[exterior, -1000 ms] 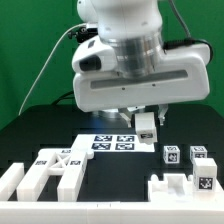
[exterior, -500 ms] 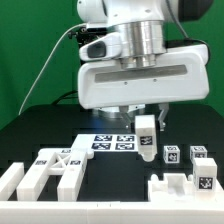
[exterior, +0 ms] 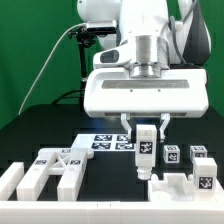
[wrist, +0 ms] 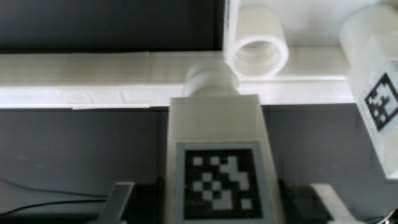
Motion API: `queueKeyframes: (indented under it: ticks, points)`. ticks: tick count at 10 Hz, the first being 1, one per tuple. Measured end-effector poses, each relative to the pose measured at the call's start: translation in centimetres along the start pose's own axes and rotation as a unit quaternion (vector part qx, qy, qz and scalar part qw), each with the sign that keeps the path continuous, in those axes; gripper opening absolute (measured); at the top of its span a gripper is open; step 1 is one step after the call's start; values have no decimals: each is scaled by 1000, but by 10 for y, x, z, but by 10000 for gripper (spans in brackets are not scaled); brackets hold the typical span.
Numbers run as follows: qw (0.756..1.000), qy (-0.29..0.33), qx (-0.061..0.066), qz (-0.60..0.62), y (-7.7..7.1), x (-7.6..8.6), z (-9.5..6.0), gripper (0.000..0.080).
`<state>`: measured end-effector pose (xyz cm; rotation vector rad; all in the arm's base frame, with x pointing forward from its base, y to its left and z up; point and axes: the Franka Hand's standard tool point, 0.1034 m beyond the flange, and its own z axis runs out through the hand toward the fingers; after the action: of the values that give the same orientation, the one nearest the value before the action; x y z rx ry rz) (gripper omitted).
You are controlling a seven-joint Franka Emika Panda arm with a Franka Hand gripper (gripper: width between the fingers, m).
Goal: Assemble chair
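Lowered and squared to the camera since the earlier frames, the gripper point(exterior: 146, 128) clamps an upright chair piece point(exterior: 146, 152).
Its wrist points down at a slant, with the broad hand level from side to side above the black table point(exterior: 30, 140). Both fingers point(wrist: 123, 203) are closed on the tagged piece's two sides. The pegged lower end hangs at a socketed chair part point(exterior: 185, 182) on the exterior view's right; whether they touch cannot be told. That part is cut off by the frame edge. The wrist view is blurred, but in the exterior view the fingertips show on either side of the piece. A second chair part point(exterior: 50, 172) lies well apart, on the exterior view's left.
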<state>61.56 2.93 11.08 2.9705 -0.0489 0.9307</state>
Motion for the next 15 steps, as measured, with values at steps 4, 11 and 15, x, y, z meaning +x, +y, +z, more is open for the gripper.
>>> queueKeyframes:
  ticks: [4, 11, 15]
  points:
    - [1000, -23, 19, 3, -22, 13, 3, 285]
    - [999, -36, 17, 6, -24, -4, 22, 285]
    - [999, -33, 18, 3, -28, 1, 27, 285]
